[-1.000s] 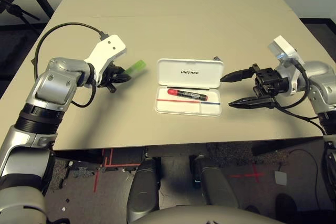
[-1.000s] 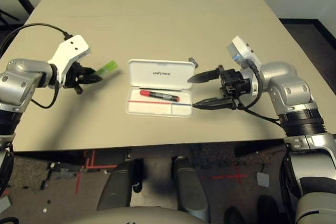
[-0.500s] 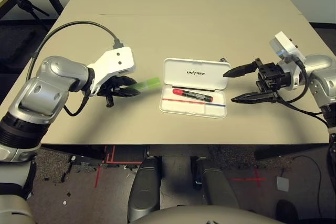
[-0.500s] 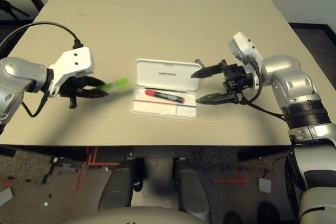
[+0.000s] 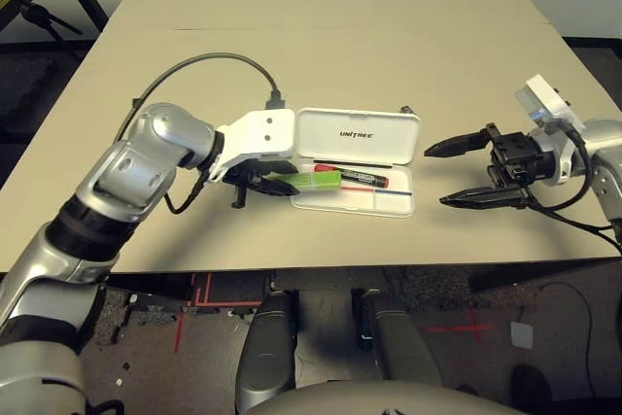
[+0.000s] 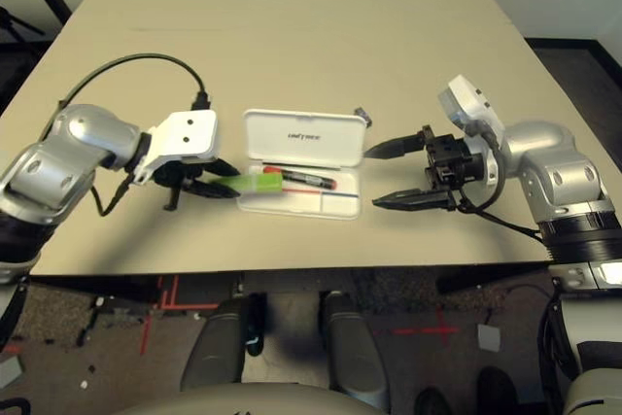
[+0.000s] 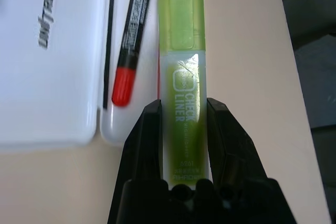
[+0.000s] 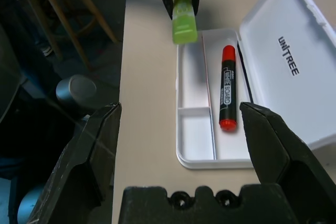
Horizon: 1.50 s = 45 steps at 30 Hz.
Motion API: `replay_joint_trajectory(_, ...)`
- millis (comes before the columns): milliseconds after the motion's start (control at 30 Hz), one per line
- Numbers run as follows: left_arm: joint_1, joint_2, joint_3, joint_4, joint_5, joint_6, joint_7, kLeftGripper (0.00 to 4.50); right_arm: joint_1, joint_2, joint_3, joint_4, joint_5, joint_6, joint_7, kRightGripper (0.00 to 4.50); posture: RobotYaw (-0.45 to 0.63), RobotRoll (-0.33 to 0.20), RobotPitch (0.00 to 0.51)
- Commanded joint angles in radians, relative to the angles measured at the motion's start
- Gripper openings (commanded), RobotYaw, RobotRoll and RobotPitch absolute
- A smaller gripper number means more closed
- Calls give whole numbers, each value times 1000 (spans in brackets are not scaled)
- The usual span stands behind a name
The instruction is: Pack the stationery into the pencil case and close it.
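The left tool (image 5: pixel 275 182) grips a flat light-green bar (image 5: pixel 313 180), a highlighter, by its clear end, with the green cap pointing away from the arm. A second ago this bar hung over bare table (image 5: pixel 321 26) well to the left of the pencil case (image 5: pixel 355 160); now the arm has swung it toward the middle of the table, and the cap end sits above the left end of the case's open tray. From the left wrist view the bar lines up along the tray's front channel, beside the red marker (image 5: pixel 353 176), which lies in the channel nearer the raised lid. The case rests near the table's front edge, lid open and standing toward the far edge. The right tool (image 5: pixel 458 174) hovers just right of the case, jaws spread wide and holding nothing. A tiny dark-and-silver cylinder (image 5: pixel 405 110) lies on the table by the lid's far right corner. The bar seems ready to be lowered and released; the cylinder and the closing remain.
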<state>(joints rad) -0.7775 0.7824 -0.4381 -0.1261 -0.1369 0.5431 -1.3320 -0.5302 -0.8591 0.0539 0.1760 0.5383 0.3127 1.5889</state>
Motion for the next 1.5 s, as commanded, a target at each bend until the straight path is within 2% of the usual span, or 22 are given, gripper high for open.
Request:
replay_joint_trajectory(33, -30, -45, -49, 75, 41, -61, -24, 1073, 30, -13, -39, -52, 14, 25, -16, 4500, -31, 0, 166)
replay_joint_trajectory(433, -52, -145, -91, 177, 105, -113, -52, 1073, 76, -12, -87, -117, 27, 65, -57, 4500, -70, 0, 168)
replay_joint_trajectory(933, -31, -164, -90, 197, 137, -106, -33, 1073, 71, -6, -95, -121, 37, 74, -73, 4500, -71, 0, 172)
replay_joint_trajectory(1000, -28, -164, -90, 193, 139, -104, -32, 1863, 69, -7, -95, -120, 38, 75, -73, 4500, -69, 0, 172)
replay_joint_trajectory(1033, -25, -162, -90, 190, 139, -102, -33, 2105, 68, -6, -94, -120, 38, 74, -73, 4500, -68, 0, 171)
replay_joint_trajectory(1233, -10, -157, -82, 167, 131, -89, -33, 4467, 55, -1, -93, -120, 42, 117, -118, 4500, -58, 0, 171)
replay_joint_trajectory(1367, -5, -148, -62, 139, 103, -61, -45, 4467, 31, 3, -91, -119, 6, 148, -215, 4500, -53, 0, 172)
replay_joint_trajectory(1500, -1, -120, 15, 77, -15, -2, -105, 4467, -9, 0, -129, -111, 56, 217, -259, 4500, -47, 0, 176)
